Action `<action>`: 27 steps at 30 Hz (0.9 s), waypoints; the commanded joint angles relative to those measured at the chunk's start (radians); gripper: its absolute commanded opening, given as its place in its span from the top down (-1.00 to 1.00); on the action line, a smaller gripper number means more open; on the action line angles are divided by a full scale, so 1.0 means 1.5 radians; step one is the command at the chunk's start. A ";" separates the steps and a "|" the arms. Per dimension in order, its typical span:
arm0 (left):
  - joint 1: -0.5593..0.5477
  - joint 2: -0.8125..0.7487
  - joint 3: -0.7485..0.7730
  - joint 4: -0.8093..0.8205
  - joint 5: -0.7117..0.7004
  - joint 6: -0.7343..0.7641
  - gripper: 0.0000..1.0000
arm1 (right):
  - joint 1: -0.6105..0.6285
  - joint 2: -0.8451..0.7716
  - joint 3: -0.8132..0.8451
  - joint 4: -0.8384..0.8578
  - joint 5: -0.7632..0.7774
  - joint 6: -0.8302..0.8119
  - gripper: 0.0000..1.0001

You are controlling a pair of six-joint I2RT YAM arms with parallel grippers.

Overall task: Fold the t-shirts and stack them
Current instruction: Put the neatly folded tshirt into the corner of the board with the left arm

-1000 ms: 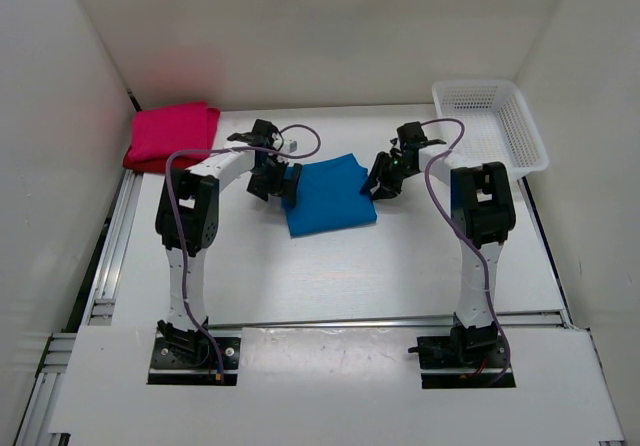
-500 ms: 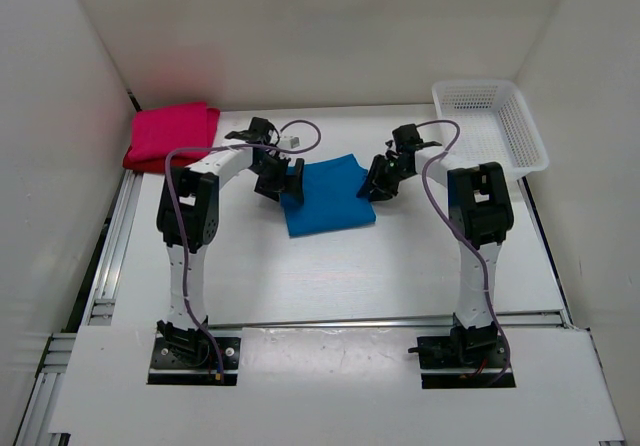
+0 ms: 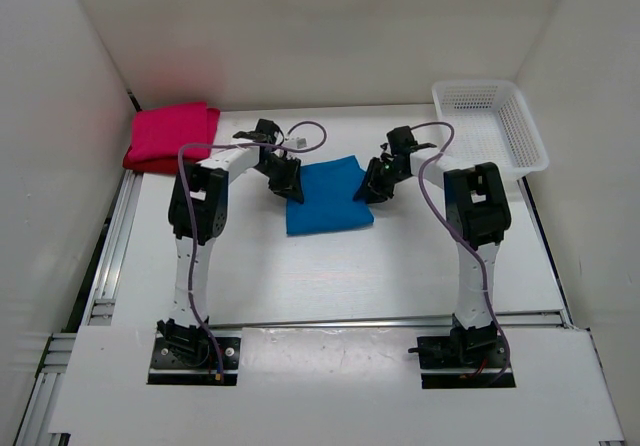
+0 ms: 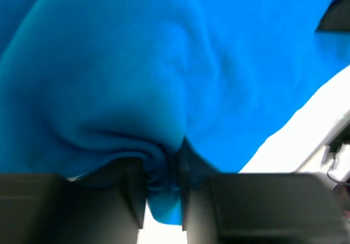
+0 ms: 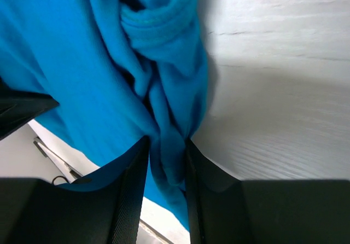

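Note:
A folded bright blue t-shirt (image 3: 329, 198) lies in the middle of the table. My left gripper (image 3: 293, 182) is at its left edge, and the left wrist view shows its jaws shut on a bunched fold of the blue cloth (image 4: 164, 173). My right gripper (image 3: 374, 183) is at the shirt's right edge, its jaws pinching a thick fold of blue cloth (image 5: 169, 162). A folded magenta-pink t-shirt (image 3: 170, 136) rests at the back left corner, apart from both grippers. Under it shows a sliver of dark red t-shirt (image 3: 150, 165).
A white mesh basket (image 3: 490, 124) stands at the back right. White walls enclose the table on three sides. Metal rails (image 3: 108, 256) run along the left edge. Purple cables loop over both arms.
The left gripper has slid onto the blue shirt's left edge and closed on it. The right gripper has closed tighter on the right edge. The shirt looks slightly narrower.

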 commanded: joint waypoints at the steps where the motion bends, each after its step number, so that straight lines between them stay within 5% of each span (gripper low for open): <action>1: -0.003 0.070 -0.008 -0.035 -0.009 0.018 0.47 | 0.018 0.010 -0.022 -0.011 0.010 -0.003 0.27; 2: -0.003 0.070 0.001 -0.046 -0.009 0.018 0.79 | 0.018 0.010 -0.028 -0.011 0.010 -0.003 0.27; 7: 0.046 0.049 0.069 -0.081 -0.071 0.018 0.80 | 0.018 -0.014 -0.043 -0.011 0.004 -0.003 0.27; 12: 0.052 0.049 0.185 -0.140 -0.347 0.018 0.80 | 0.005 -0.065 -0.064 -0.011 0.018 -0.009 0.27; 17: 0.046 0.031 0.157 -0.055 -0.632 0.018 0.80 | -0.010 -0.086 -0.064 -0.039 0.040 -0.032 0.25; 27: 0.087 0.070 0.280 0.046 -0.831 0.018 0.80 | -0.016 -0.092 -0.040 -0.061 0.052 -0.040 0.25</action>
